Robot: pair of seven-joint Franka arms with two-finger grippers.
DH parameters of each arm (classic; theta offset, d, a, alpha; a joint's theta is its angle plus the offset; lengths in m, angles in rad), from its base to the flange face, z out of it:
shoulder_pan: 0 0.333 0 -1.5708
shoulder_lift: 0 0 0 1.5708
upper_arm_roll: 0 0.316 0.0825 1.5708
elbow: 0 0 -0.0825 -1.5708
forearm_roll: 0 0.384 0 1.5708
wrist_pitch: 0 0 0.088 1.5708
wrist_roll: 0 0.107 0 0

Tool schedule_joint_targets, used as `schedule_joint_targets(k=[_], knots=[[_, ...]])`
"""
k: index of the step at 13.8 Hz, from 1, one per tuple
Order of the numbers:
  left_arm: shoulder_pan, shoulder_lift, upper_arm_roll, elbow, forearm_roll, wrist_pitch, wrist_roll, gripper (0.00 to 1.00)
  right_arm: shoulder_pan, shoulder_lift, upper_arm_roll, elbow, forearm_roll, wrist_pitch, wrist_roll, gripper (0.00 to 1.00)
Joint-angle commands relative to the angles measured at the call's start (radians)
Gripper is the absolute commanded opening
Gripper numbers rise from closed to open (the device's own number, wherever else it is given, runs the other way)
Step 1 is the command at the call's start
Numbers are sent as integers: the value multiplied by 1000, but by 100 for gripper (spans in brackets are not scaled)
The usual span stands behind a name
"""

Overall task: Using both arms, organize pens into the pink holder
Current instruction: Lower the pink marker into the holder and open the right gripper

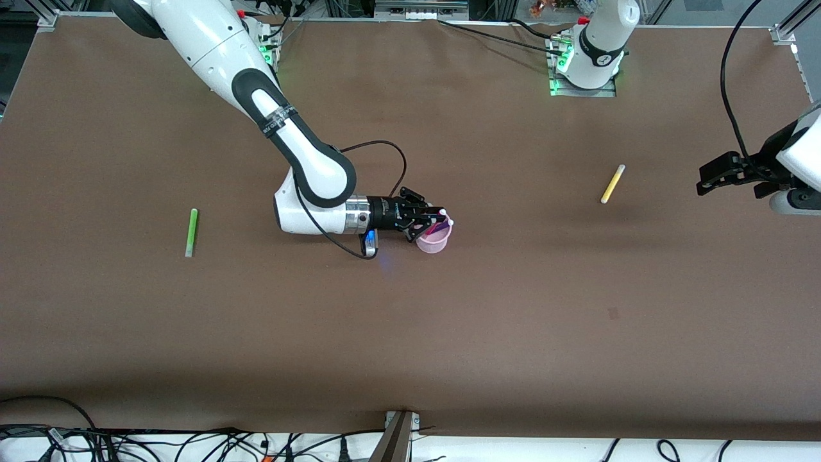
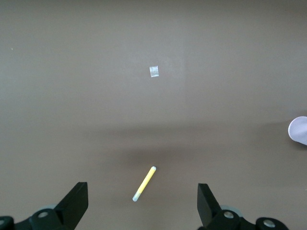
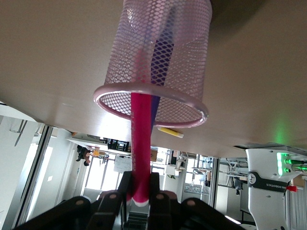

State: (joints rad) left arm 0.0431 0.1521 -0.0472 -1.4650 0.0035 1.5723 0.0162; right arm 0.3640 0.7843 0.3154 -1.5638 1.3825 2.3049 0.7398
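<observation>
Nearest my front camera, the green pen [image 1: 191, 232] lies flat toward the right arm's end of the desk. At mid-desk I have the right gripper [image 1: 441, 218] clenched on the magenta pen [image 3: 140, 143], its tip inside the pink holder [image 1: 433, 242], where what looks like the purple pen [image 3: 162, 57] stands. My left gripper [image 1: 707, 179] waits released, over the desk edge near the yellow pen [image 1: 612, 183].

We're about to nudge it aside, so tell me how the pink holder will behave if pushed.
The pink holder is thin open mesh, so probably light and likely to slide easily on the brown table. It looks taller than wide, with the magenta pen leaning over its rim, so it may tip. The right gripper grips that pen, which could steady it.
</observation>
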Motion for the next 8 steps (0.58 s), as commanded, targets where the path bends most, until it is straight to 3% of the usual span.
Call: schedule_joint_targets(k=[1, 3, 5, 8], knots=[[3, 24, -6, 21, 27, -9, 1, 100, -2, 26, 5, 33, -16, -1, -25, 30], [1, 23, -8, 22, 27, -9, 1, 100, -2, 24, 5, 33, -16, -1, -33, 57], [3, 23, -6, 23, 27, -9, -1, 100, -2, 21, 5, 38, -17, -1, -31, 73], [1, 23, -8, 20, 27, -9, -2, 100, -5, 6, 2, 59, -43, -5, -28, 79]])
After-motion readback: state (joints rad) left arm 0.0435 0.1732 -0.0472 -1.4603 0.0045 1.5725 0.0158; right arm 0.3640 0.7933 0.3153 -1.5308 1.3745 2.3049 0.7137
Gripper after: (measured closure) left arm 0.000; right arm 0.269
